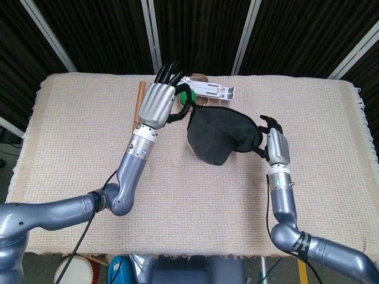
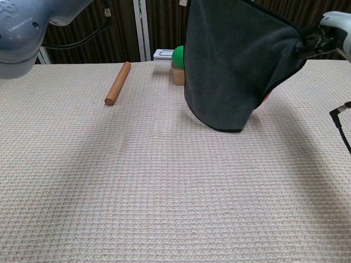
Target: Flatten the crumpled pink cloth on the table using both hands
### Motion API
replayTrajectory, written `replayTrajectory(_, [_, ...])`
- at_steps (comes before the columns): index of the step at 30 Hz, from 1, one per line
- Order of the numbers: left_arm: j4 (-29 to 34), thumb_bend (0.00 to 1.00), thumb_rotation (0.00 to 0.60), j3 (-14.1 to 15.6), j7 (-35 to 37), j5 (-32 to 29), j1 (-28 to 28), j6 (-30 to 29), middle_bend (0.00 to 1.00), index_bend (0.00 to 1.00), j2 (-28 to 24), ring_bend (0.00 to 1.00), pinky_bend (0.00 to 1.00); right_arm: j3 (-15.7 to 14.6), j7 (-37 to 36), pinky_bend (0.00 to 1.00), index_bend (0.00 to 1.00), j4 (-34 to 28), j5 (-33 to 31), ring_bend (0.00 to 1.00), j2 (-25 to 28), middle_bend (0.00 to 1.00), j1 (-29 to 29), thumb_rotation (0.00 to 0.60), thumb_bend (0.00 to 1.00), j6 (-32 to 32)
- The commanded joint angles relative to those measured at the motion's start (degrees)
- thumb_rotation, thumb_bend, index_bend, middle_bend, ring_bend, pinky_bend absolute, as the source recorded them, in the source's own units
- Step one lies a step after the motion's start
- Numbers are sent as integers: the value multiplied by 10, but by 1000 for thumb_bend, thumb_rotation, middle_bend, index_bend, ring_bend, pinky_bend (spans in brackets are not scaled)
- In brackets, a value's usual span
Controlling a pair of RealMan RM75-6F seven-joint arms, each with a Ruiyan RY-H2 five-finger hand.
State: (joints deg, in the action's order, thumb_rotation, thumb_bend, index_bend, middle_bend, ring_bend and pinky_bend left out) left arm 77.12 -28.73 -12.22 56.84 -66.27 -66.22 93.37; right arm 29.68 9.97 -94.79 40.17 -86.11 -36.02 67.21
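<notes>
While you hold the cloth [image 1: 220, 135] stretched in the air between both hands, its long axis runs roughly from ten o'clock to four o'clock over the far middle of the desk [image 1: 71, 148]. Your left hand [image 1: 157, 102] grips the upper corner at the ten o'clock end, fingers curled around the edge; your right hand [image 1: 273, 144] pinches the opposite corner at the four o'clock end. It reads dark grey on the face shown, with a hint of pink at its edge in the chest view. Its lower hem sags toward six o'clock, near the surface. Both hands look equally committed, so the next move probably calls for lowering them together, keeping the span taut. Behind it sits a green ball [image 2: 178, 56], and to its left lies a wooden dowel [image 1: 138, 104].
</notes>
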Motion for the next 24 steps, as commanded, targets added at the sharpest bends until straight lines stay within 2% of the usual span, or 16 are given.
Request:
replayTrajectory(1, [-2, 495, 600, 3, 12, 0, 11, 5, 212, 619, -8, 0, 0, 7, 12, 0, 636, -2, -2, 0, 9, 156, -7, 600, 636, 7])
replayTrajectory(12, [-21, 494, 600, 9, 45, -2, 32, 21, 213, 620, -12, 0, 0, 27, 46, 0, 636, 15, -17, 0, 15, 157, -46, 600, 636, 12])
replayTrajectory(17, [-61, 495, 600, -2, 58, -19, 26, 28, 214, 622, 10, 0, 0, 53, 60, 0, 636, 63, -30, 0, 4, 156, -88, 600, 636, 10])
replayTrajectory(24, [-108, 494, 600, -12, 63, -29, 12, 36, 220, 628, 34, 0, 0, 64, 55, 0, 636, 116, -32, 0, -12, 157, -114, 600, 636, 6])
